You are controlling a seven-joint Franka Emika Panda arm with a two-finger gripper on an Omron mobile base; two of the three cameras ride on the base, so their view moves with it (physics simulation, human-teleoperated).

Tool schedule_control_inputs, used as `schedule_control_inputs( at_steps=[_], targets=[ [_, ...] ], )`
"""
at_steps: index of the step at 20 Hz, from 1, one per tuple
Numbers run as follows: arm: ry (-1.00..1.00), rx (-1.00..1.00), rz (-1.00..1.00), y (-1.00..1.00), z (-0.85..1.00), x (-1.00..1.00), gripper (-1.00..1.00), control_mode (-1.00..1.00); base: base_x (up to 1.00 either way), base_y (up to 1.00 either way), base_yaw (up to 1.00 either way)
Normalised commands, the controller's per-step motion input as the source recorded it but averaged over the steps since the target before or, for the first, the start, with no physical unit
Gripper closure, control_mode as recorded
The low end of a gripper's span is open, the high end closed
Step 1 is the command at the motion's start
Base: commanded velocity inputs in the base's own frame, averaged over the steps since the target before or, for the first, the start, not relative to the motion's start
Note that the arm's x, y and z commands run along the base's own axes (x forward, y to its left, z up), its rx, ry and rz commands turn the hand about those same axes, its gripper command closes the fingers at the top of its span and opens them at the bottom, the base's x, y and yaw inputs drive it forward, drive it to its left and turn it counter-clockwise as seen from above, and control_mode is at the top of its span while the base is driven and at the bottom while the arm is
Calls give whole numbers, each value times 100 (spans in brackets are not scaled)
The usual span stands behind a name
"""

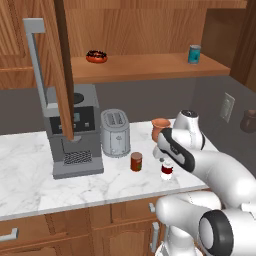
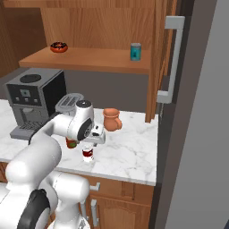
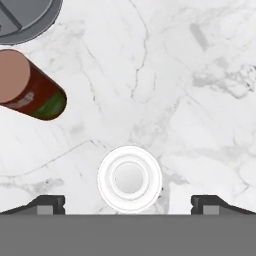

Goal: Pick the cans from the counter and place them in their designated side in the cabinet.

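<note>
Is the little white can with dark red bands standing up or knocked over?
Upright: the white can with dark red bands stands on the marble counter.

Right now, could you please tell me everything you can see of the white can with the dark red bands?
The white can is a small cylinder with dark red bands and a white top of concentric rings. It stands upright on the marble counter near its front edge, apart from the reddish-brown can. The gripper hangs directly above it, fingers spread wide to either side, not touching it.
</note>
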Motion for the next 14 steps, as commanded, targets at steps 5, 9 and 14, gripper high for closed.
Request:
schedule_control_inputs(
  at_steps=[5, 9, 14],
  targets=[
    [4, 0, 0, 0, -13, 1, -100, -100, 0, 0, 0],
    [3, 0, 0, 0, -10, 0, -100, -100, 0, 0, 0],
    [3, 0, 0, 0, -11, 0, -100, -100, 0, 0, 0]
  ],
)
